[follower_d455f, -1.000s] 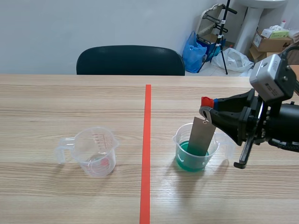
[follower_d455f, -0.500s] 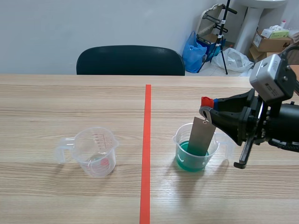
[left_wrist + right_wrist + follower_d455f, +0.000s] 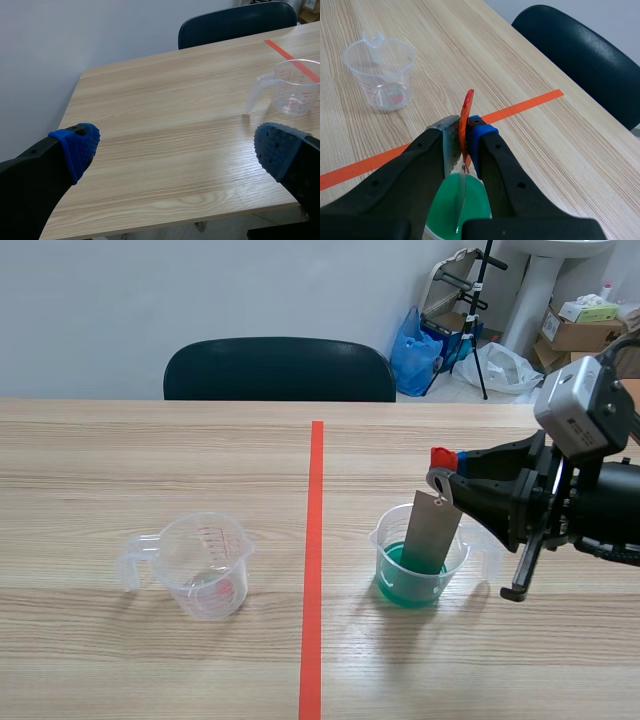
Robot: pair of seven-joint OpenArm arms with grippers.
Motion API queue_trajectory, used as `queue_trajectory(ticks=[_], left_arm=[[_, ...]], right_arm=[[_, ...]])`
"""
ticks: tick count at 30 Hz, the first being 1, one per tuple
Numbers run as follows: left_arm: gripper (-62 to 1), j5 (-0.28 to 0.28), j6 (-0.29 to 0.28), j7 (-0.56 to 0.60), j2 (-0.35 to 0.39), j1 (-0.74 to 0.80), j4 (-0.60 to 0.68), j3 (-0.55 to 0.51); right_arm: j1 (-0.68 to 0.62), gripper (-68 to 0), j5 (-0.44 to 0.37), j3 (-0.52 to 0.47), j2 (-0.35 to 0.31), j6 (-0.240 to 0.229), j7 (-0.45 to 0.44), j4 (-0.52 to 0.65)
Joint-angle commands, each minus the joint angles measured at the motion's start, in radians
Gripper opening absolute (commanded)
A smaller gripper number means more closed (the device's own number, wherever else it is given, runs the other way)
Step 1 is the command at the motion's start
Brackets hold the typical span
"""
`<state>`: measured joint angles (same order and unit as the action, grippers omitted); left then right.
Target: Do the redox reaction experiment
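A clear beaker of green liquid stands just right of the tape line. A grey metal plate leans in it, lower end in the liquid; it appears edge-on in the right wrist view. My right gripper is shut on the red clip that holds the plate's top. An empty clear beaker sits left of the line. My left gripper is open over the table's left end, the empty beaker ahead and to its right.
An orange-red tape line runs down the table's middle. A black chair stands behind the far edge. Bags and boxes lie on the floor at the back right. The table's near left corner lies under my left gripper.
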<state>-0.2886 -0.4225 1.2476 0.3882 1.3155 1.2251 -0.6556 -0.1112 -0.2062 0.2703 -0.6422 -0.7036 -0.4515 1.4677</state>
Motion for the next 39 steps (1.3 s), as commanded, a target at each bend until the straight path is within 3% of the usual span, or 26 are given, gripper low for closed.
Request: queue_trajectory(ticks=[1,11,14,24,39], left_arm=[[1.4,-0.007,-0.006,0.02,-0.005,0.001,0.008,-0.009],[1.4,-0.007,-0.006,0.02,-0.005,0.001,0.008,-0.009],[1.4,-0.007,-0.006,0.02,-0.005,0.001,0.008,-0.009],[1.4,-0.007,-0.006,0.02,-0.005,0.001,0.008,-0.009],[1.4,-0.007,-0.006,0.02,-0.005,0.001,0.008,-0.009]], right_arm=[[0.008,-66.9,-0.006,-0.007,-0.006,-0.001,0.004,0.005],[0.008,-66.9,-0.015,-0.038,-0.042,-0.042,0.005,0.081],[0.006,-66.9,-0.061,-0.055,-0.055,-0.042,0.028,0.109],[0.005,-66.9,-0.244,-0.095,-0.087,-0.042,0.226,0.203],[0.005,-66.9,-0.447,-0.154,-0.087,-0.042,0.506,0.366]])
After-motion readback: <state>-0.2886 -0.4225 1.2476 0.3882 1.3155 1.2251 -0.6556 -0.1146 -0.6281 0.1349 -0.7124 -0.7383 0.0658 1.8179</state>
